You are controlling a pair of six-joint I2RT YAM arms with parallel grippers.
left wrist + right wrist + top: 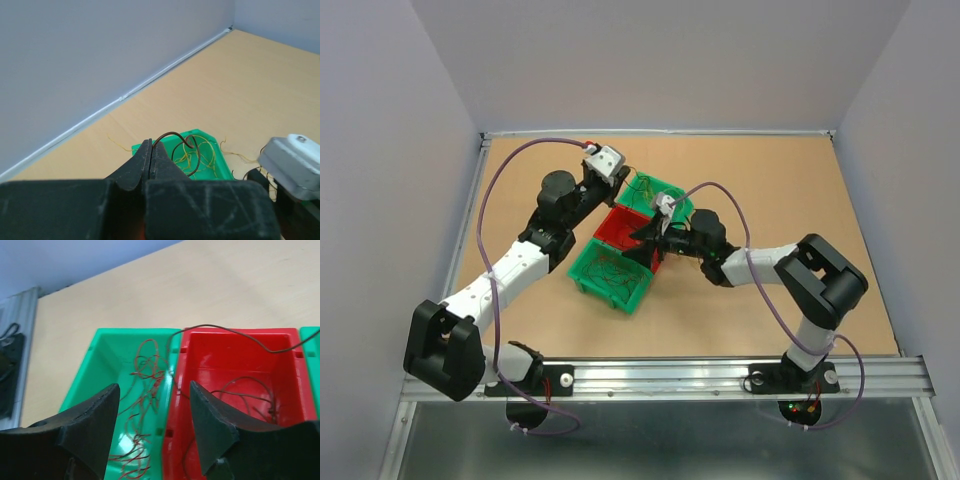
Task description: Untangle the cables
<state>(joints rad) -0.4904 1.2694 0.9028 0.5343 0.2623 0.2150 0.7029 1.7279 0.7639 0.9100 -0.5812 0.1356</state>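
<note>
Cables (146, 367) mostly lie sorted across three bins (131, 332); left gripper (151, 149) clamps one brown strand (172, 133), right gripper (152, 387) hangs half-open, empty.

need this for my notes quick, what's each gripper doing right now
left gripper: closed, pinching a thin brown wire.
right gripper: open, fingers apart, holding nothing.

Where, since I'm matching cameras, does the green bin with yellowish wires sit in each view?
Top external: green bin just above centre, beyond the red bin.
Left wrist: lower centre, beyond the left gripper.
Right wrist: sliver at right edge, beside the red bin.
Shared landmark: the tan table.
</note>
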